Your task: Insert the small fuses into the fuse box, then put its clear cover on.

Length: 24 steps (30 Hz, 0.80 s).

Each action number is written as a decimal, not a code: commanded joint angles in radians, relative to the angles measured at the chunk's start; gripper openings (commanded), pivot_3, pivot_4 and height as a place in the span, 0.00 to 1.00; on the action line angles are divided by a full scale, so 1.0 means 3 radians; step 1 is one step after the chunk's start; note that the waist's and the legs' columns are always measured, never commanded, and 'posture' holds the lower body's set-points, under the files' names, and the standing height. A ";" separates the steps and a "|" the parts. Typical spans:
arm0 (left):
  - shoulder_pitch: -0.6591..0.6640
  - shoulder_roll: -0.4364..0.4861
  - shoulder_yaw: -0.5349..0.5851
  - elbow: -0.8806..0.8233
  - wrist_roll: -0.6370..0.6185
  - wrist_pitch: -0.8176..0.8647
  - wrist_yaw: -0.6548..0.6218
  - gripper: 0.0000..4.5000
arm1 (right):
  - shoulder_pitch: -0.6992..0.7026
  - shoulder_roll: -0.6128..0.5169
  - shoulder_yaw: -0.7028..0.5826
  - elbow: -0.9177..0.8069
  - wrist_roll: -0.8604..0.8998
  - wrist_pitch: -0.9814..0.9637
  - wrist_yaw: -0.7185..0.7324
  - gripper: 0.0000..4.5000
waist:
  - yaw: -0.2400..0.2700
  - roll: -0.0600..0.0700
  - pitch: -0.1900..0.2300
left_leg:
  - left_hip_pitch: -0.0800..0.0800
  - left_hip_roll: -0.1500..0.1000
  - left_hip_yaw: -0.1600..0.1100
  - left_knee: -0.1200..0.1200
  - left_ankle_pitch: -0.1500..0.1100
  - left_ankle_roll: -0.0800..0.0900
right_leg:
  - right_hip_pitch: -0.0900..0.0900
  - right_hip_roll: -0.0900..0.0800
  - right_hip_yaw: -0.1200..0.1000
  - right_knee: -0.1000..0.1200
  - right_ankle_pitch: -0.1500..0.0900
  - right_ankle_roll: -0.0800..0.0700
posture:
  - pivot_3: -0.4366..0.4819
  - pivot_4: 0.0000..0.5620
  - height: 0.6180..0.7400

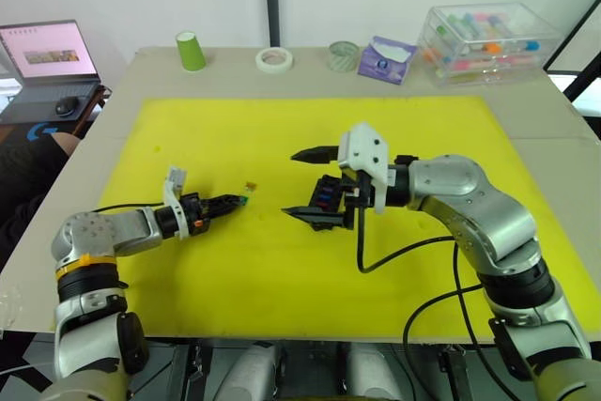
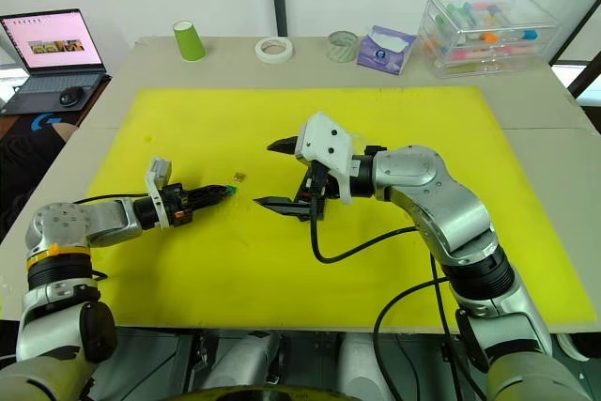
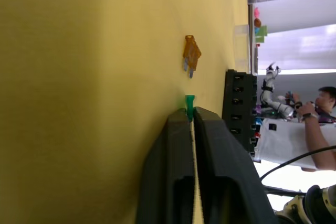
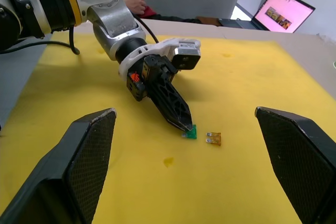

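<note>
**Green fuse pinched, box waiting**

A yellow mat [image 1: 282, 260] covered the tabletop [image 1: 554, 129]. The right gripper [image 2: 280, 176] hovered mid-mat with fingers spread wide, the black fuse box [image 1: 328, 196] just beside them. The left gripper [image 4: 185, 125] had its fingers closed on a green fuse [image 4: 191, 132], low at the mat; an orange fuse [image 4: 213, 138] lay near. Fuse insertion looked under way; next, carrying the green fuse to an empty slot.

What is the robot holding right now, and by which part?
The left claw pinches a small green fuse by one end, its other end poking out. The right claw is open, holding nothing.
</note>
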<state>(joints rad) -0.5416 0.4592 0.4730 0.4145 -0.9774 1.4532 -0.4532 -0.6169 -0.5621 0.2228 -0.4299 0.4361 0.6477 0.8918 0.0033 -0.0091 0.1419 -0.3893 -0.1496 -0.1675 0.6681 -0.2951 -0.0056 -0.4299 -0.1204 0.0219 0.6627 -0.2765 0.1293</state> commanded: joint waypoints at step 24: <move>0.0013 0.0684 -0.1035 -0.2250 0.0176 -0.1463 -0.1924 0.00 | -0.0500 -0.0313 -0.0604 0.0186 0.1048 0.1280 0.0165 0.96 | -0.0050 0.0002 -0.0001 | -0.0006 0.0007 0.0001 -0.0010 0.0001 -0.0001 | 0.0008 0.0002 0.0000 -0.0040 0.0000 -0.0001 | 0.48 0.27 1.00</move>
<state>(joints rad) -0.5263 0.6542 0.1994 -0.2398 -0.9607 1.0857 -0.9736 -0.7366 -0.6697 0.0851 -0.3665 0.7045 1.0145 0.9499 -0.0119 -0.0086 0.1414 -0.3912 -0.1472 -0.1672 0.6649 -0.2949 -0.0060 -0.4275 -0.1197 0.0221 0.6505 -0.2765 0.1291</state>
